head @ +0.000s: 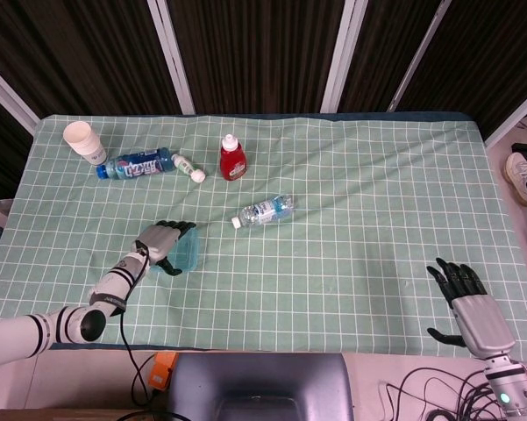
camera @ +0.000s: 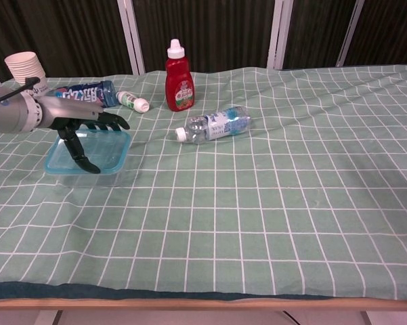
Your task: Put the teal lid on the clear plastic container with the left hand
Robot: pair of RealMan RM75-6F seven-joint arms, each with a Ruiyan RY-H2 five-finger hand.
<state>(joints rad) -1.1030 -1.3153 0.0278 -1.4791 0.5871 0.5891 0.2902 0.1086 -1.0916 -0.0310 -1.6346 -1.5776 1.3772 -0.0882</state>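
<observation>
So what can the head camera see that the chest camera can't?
Only the head view shows the right hand, open and held above the cloth near the table's front right edge, plus a shoe on the floor beyond the right end.

Only the chest view shows, side-on, the teal lid sitting on the clear plastic container, and the paper cups as a stack.

Both show the left hand over that lid, fingers spread, the red bottle upright, the water bottle lying down, the blue bottle and the small white bottle.

Teal lid (camera: 108,152) atop clear container (camera: 81,177)
</observation>
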